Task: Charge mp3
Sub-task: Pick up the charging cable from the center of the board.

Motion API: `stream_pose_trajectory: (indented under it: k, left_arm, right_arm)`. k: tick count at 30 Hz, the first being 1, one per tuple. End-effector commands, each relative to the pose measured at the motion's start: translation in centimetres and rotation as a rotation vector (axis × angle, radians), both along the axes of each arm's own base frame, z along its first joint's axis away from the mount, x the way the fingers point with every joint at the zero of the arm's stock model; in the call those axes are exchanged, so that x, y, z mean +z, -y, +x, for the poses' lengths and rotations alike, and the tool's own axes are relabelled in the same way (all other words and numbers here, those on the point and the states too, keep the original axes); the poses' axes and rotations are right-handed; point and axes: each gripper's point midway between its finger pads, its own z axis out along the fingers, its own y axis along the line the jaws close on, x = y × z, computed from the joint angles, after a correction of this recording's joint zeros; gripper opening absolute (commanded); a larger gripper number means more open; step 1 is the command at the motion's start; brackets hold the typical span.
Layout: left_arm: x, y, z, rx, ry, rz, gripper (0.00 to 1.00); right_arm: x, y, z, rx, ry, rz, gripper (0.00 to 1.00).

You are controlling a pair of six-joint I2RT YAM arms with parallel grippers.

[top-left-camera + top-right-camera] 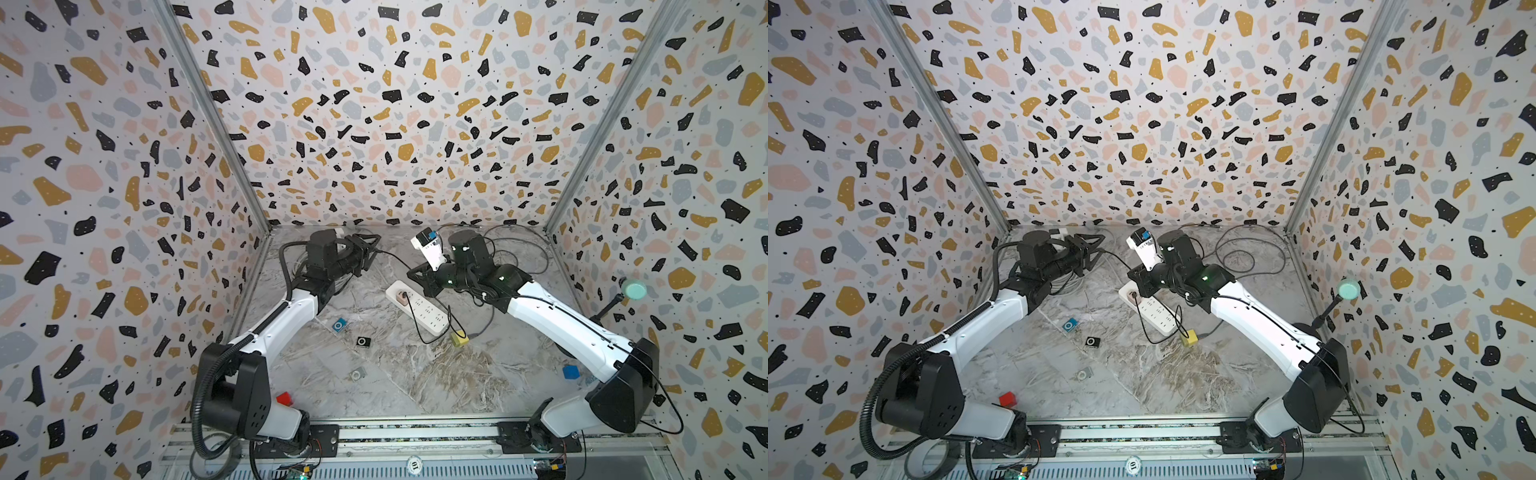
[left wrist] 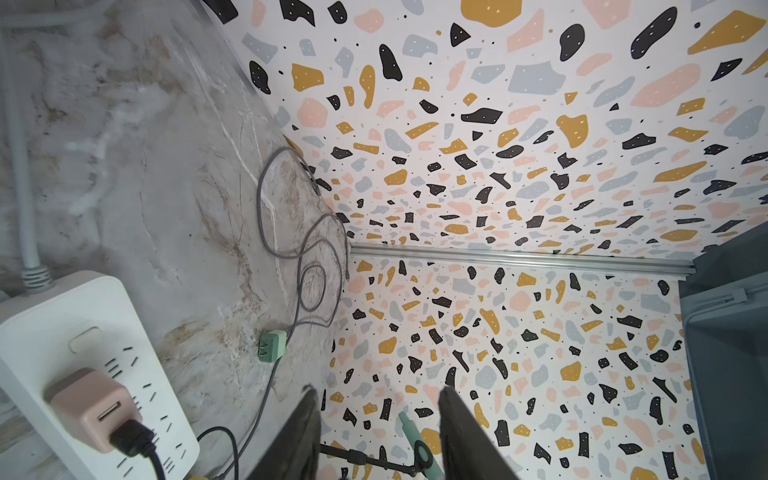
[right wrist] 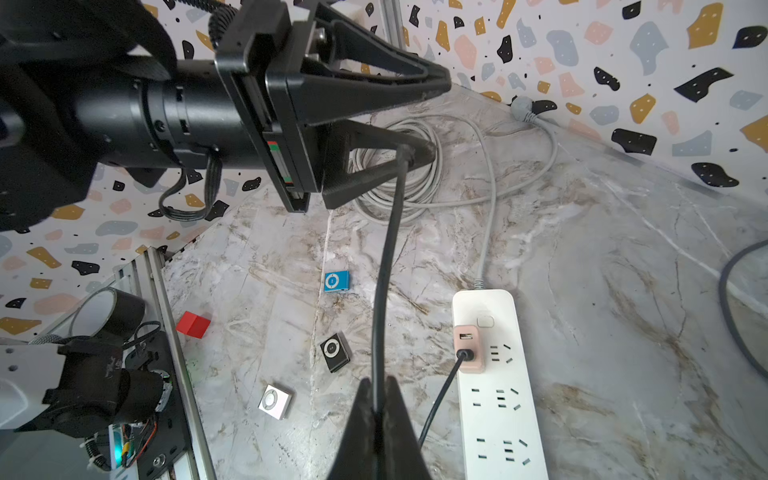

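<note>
Three small mp3 players lie on the marble table: a blue one (image 1: 339, 324) (image 3: 336, 281), a black one (image 1: 363, 342) (image 3: 335, 351) and a silver one (image 1: 357, 374) (image 3: 274, 401). A pink USB charger (image 3: 469, 347) (image 2: 93, 407) sits in the white power strip (image 1: 432, 322), with a black cable (image 3: 386, 257) plugged into it. My right gripper (image 3: 377, 386) (image 1: 412, 272) is shut on that cable, above the strip's far end. The cable's free end reaches one finger of my left gripper (image 1: 374, 245) (image 2: 376, 392), whose jaws stand apart with nothing seen between them.
A red cube (image 1: 284, 398), a yellow charger (image 1: 459, 340) and a blue cube (image 1: 570, 371) lie about the table. Grey cable loops (image 1: 519, 249) with a green charger (image 2: 272, 345) fill the back right corner. A white cord coil (image 3: 415, 174) lies under my left gripper. A mint-headed stand (image 1: 633, 289) rises by the right wall.
</note>
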Motion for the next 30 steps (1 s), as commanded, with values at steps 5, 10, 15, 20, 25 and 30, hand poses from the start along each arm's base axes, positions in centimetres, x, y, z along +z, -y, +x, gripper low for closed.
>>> stream_pose_trajectory:
  k: [5, 10, 15, 20, 25, 30]
  left_arm:
    - [1.4, 0.2, 0.0, -0.015, 0.053, -0.034, 0.21]
    - [1.1, 0.2, 0.1, -0.015, 0.052, -0.025, 0.03]
    - [1.0, 0.1, 0.1, -0.013, 0.057, -0.010, 0.00]
    - [2.1, -0.2, 0.1, 0.007, 0.120, -0.025, 0.00]
    - [4.9, -0.3, -0.4, 0.017, 0.268, -0.070, 0.00]
    - [6.1, 0.1, -1.1, 0.008, 0.333, -0.095, 0.00]
  right_arm:
    - [0.4, -0.1, -0.5, 0.021, 0.016, 0.018, 0.00]
    - [0.1, 0.0, -0.8, 0.026, 0.015, 0.017, 0.00]
    - [-0.5, 0.4, -1.0, 0.021, 0.017, 0.008, 0.00]
    - [-0.6, 0.2, -1.3, 0.031, 0.010, 0.031, 0.01]
    - [3.1, -0.9, -0.8, 0.012, 0.007, 0.184, 0.55]
    - [5.9, -2.2, 1.1, -0.014, 0.024, 0.257, 0.61]
